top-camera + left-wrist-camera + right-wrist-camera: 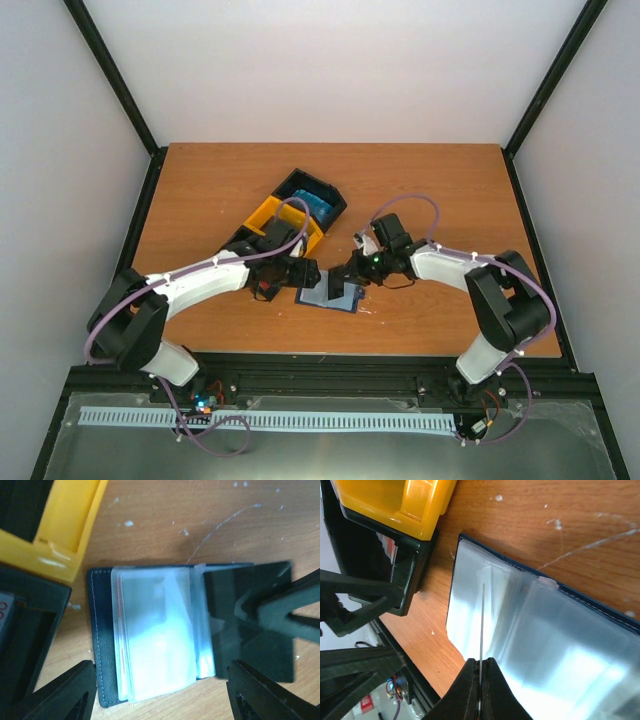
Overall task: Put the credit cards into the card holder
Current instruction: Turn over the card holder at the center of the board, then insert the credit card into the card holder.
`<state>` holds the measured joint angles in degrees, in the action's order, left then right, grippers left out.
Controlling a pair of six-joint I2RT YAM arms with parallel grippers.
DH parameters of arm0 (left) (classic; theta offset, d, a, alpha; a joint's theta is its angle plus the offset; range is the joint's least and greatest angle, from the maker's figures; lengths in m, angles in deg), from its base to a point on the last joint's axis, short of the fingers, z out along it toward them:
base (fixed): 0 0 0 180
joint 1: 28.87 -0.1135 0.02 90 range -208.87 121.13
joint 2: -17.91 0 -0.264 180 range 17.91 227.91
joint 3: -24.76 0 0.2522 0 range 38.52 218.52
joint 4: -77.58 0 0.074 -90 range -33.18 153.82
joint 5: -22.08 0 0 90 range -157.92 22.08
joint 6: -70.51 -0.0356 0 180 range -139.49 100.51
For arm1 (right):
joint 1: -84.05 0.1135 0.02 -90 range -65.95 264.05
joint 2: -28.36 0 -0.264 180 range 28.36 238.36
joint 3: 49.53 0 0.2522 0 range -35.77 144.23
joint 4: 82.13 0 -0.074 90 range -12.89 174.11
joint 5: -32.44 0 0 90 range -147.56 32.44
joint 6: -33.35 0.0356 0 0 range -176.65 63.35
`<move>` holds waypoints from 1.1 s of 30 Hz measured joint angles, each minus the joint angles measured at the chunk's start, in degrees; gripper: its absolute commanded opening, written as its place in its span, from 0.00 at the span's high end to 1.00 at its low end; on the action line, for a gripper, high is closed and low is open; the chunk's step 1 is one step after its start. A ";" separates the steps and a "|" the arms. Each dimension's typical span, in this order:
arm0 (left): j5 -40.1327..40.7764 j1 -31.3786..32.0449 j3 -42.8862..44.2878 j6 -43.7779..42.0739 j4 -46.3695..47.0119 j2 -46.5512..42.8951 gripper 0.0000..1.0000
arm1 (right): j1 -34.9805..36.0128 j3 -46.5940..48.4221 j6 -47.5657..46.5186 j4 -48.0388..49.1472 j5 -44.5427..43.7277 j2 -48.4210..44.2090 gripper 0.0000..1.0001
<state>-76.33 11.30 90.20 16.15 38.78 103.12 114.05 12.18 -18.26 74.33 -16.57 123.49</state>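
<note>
The brown wooden table (440,190) carries a black-and-yellow three-section plastic bin (268,215). Just beside it, between the arms, the dark navy folding card holder (325,298) lies opened flat, its pockets facing up for loading. The left gripper (162,695) hangs over it, released and empty. The right gripper (480,680) is clenched on a thin leaf seen edge-on, seemingly a clear plastic sleeve (482,620), probably lifted to open a pocket. A pale, red-marked sliver (3,611) in the bin's black compartment may be a credit card.
</note>
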 measured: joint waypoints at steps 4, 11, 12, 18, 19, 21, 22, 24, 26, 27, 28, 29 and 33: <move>-1.09 0.00 -1.79 0.46 0.17 0.24 0.29 | 0.00 0.00 -0.66 -3.06 -5.18 -4.46 0.97; 0.11 0.02 -0.31 1.68 -1.03 5.01 0.33 | 0.00 -0.46 0.55 -3.78 -8.57 -4.72 0.97; 0.44 0.02 0.00 1.84 -1.11 5.70 0.34 | 0.00 -0.52 0.76 -3.76 -8.79 -4.57 0.97; 1.68 0.24 0.31 2.64 -1.86 7.56 0.42 | 0.00 -1.60 2.36 -2.21 -8.66 -3.39 0.97; 1.70 0.26 0.28 2.78 -1.81 7.58 0.45 | 0.00 -1.81 2.51 -1.97 -8.55 -3.10 0.97; 1.53 0.35 0.17 2.89 -1.55 7.58 0.48 | 0.00 -2.08 2.78 -1.66 -8.17 -2.73 0.97; 1.36 0.35 0.00 2.97 -1.42 7.58 0.49 | 0.00 -2.12 2.84 -1.46 -7.96 -2.60 0.97; 1.03 0.35 -0.55 3.10 -1.05 7.63 0.51 | 0.00 -2.14 2.99 -0.66 -7.43 -2.23 0.97; 0.68 0.35 -0.87 3.23 -0.85 7.96 0.52 | 0.00 -2.16 3.08 0.09 -6.99 -1.79 0.97; 0.55 0.35 -0.98 3.23 -0.74 8.20 0.53 | 0.00 -2.25 3.21 0.66 -6.69 -1.53 0.97; 0.39 0.37 -1.05 3.23 -0.68 8.50 0.53 | 0.00 -2.32 3.28 1.18 -6.40 -1.29 0.97; 0.33 0.39 -1.07 3.23 -0.63 8.74 0.53 | 0.00 -2.47 3.48 1.73 -6.14 -1.07 0.97; 0.02 0.39 -1.07 3.23 -0.22 8.87 0.54 | 0.00 -3.15 4.24 4.02 -5.14 -0.33 0.97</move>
<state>-76.31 11.69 89.13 19.38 38.56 111.99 114.05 9.03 -14.02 78.35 -21.71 123.16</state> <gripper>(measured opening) 0.466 0.031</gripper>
